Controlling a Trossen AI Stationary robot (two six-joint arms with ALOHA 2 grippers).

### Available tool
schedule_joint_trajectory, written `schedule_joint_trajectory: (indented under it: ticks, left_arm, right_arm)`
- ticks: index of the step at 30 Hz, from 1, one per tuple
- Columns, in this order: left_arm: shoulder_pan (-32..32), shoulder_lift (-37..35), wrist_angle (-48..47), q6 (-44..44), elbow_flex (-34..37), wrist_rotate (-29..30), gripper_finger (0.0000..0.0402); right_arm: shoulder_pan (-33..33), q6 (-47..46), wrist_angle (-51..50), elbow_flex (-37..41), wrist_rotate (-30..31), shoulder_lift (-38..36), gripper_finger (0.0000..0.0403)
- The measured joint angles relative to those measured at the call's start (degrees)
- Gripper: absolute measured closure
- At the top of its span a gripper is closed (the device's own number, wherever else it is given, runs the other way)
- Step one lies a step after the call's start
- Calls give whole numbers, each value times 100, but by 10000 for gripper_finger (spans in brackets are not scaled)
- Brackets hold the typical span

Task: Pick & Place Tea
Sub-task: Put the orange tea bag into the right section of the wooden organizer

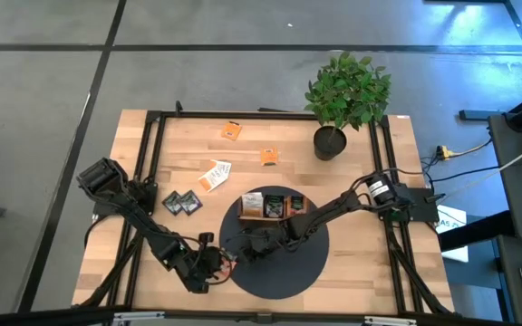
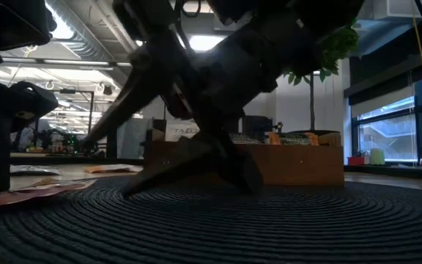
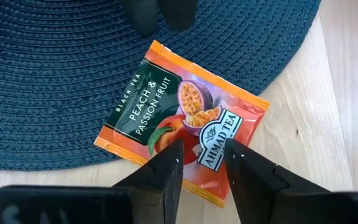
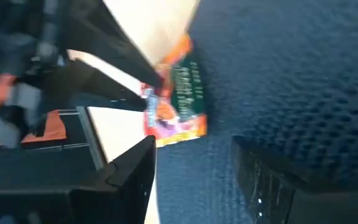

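L gripper [image 3: 202, 163] narrow, fingers straddling orange peach tea sachet [image 3: 182, 118] lying flat, half on dark round mat [image 1: 311, 258] at its near-left edge, half on table [image 1: 370, 272]. R gripper [image 4: 194, 165] wide, empty, just beside it.

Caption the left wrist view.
Left gripper open over a peach and passion fruit tea sachet straddling the dark woven mat's edge.

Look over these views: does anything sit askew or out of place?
Yes. An orange peach-and-passion-fruit tea sachet lies tilted across the round dark woven mat's edge, partly over the wooden table, between the left gripper's open fingers.
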State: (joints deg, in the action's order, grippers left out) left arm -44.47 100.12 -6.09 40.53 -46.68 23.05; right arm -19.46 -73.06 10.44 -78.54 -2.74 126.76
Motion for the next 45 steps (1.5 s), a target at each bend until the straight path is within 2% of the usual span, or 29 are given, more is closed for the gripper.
schedule_joint_trajectory:
  ticks: [8, 18, 28, 35, 45]
  left_arm:
    - [9, 0, 13, 9, 0, 149, 289]
    - [29, 0, 38, -68, 0, 404, 286]
    - [245, 188, 502, -451, -17, 234, 290]
    - [295, 190, 504, -435, -17, 185, 286]
    - [297, 195, 509, -280, -17, 184, 289]
  right_arm:
    - [10, -2, 34, -4, -15, 46, 217]
    - [106, -8, 133, -22, 3, 122, 221]
    - [211, -19, 146, -17, -203, 133, 224]
    - [212, 59, 71, -15, -334, 139, 272]
    - [203, 1005, 44, -9, -342, 137, 333]
